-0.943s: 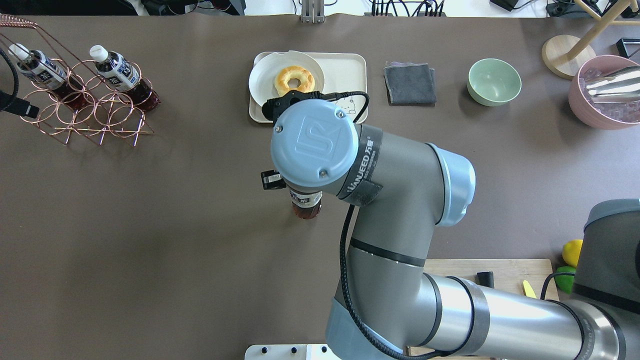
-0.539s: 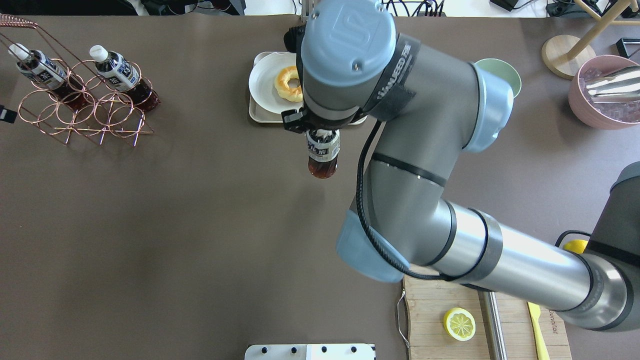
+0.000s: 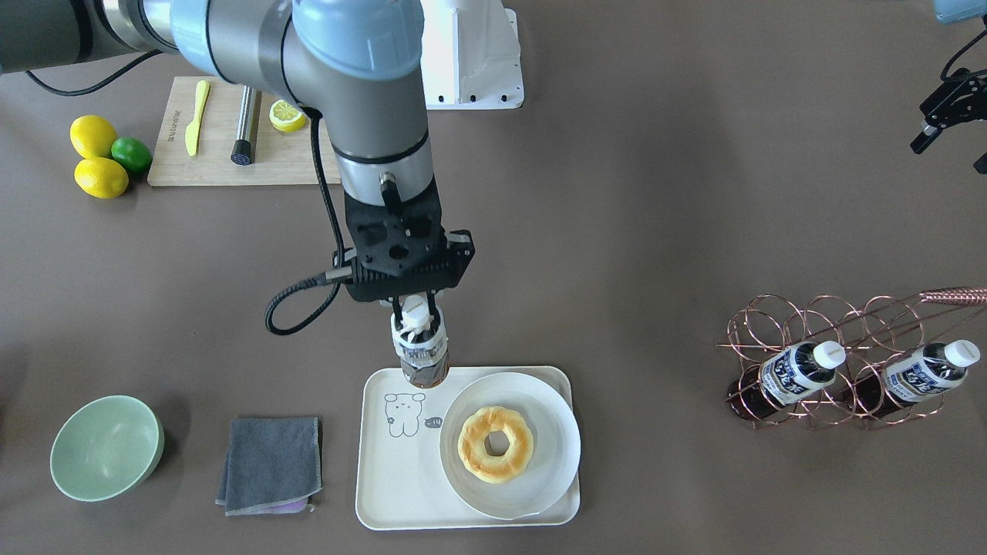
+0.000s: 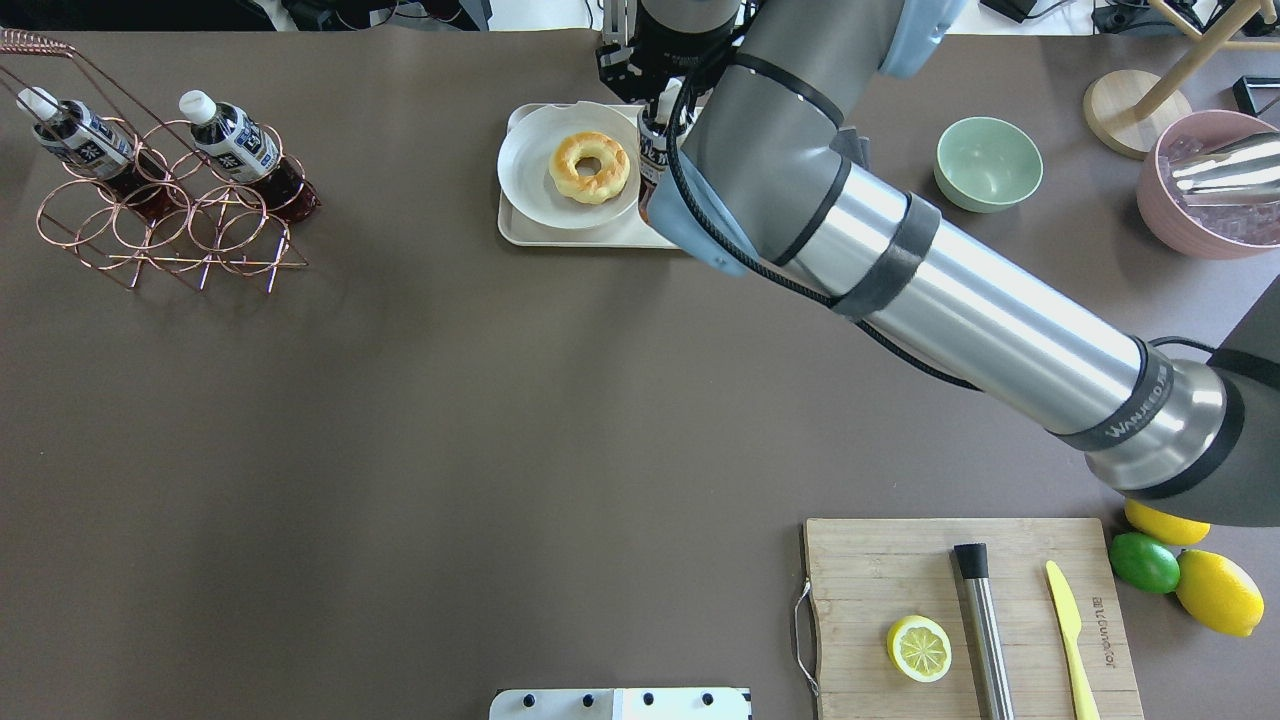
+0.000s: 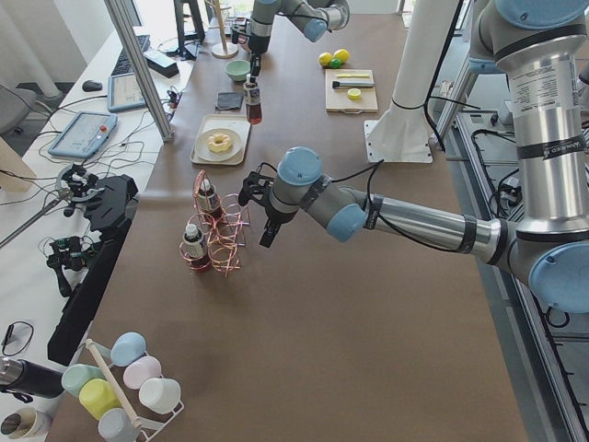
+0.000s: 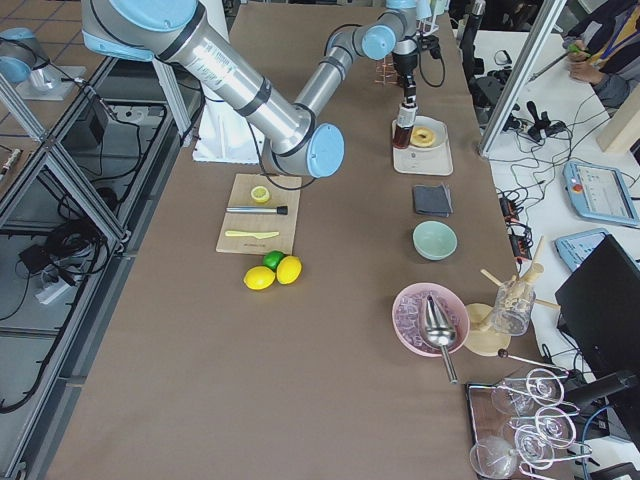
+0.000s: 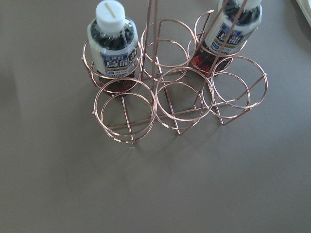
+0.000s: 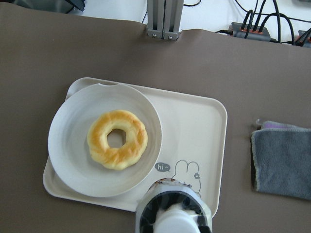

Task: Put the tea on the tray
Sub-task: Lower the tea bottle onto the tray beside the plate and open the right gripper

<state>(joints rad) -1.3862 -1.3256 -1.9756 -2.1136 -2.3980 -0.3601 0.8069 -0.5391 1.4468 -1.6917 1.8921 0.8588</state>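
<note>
1. Overhead exterior: The right arm reaches further across the table than it did 0.9 s ago. Then the tea (image 4: 655, 148) hung over bare table, well short of the tray (image 4: 560, 236). It now sits over the tray's right part, beside the plate (image 4: 530, 170). Transport appears almost complete; lowering and release remain.
2. Exterior front-facing: The right gripper (image 3: 417, 322) is clamped on the bottle's neck, below the white cap. The bottle is upright, at the tray's robot-side rim, just beside the bear drawing (image 3: 404, 414). The left gripper (image 3: 942, 108) is cut by the frame edge; its opening cannot be judged.
3. Exterior left: The bottle shows small at the far end. Contact between base and tray cannot be determined.
4. Exterior right: The same limit applies.
5. Left wrist-mounted: The rack (image 7: 178, 114) holds two spare bottles (image 7: 112, 46). No fingers are visible.
6. Right wrist-mounted: The cap fills the lower edge, over the tray's near rim. Count: three bottles in all, one tray, one plate, one doughnut (image 8: 117, 139), one cloth (image 8: 284, 160).
</note>
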